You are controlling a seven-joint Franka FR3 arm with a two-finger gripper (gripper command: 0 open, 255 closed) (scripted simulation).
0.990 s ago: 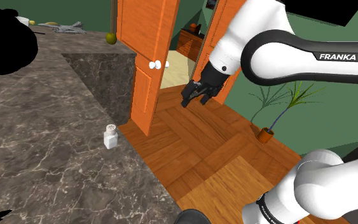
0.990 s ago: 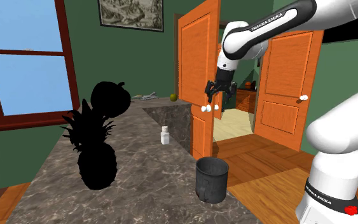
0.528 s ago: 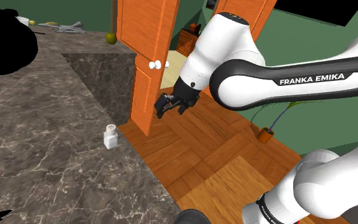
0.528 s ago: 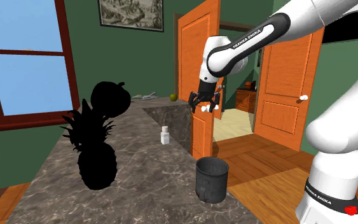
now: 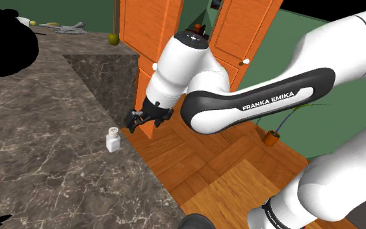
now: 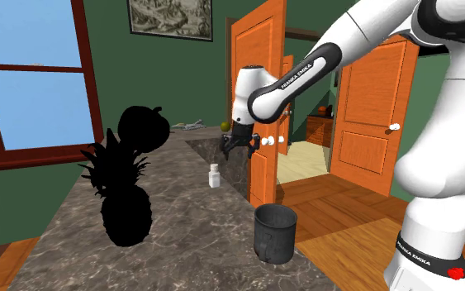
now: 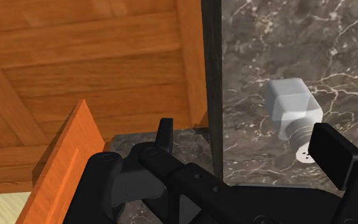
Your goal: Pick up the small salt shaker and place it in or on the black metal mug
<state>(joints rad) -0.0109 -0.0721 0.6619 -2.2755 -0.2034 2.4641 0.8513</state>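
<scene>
Marbled countertop (image 7: 266,38), white shaker (image 7: 289,108) partly behind the spread-fingered gripper (image 7: 246,132)

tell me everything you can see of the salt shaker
The salt shaker is small and plain white: a squarish body under a round cap dotted with holes. It stands upright on the dark marbled counter, close to its edge. Nothing touches it; the open gripper hovers just above and beside it.

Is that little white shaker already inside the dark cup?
No, the white shaker stands upright on the marbled counter, well apart from the dark mug near the counter's edge.
</scene>
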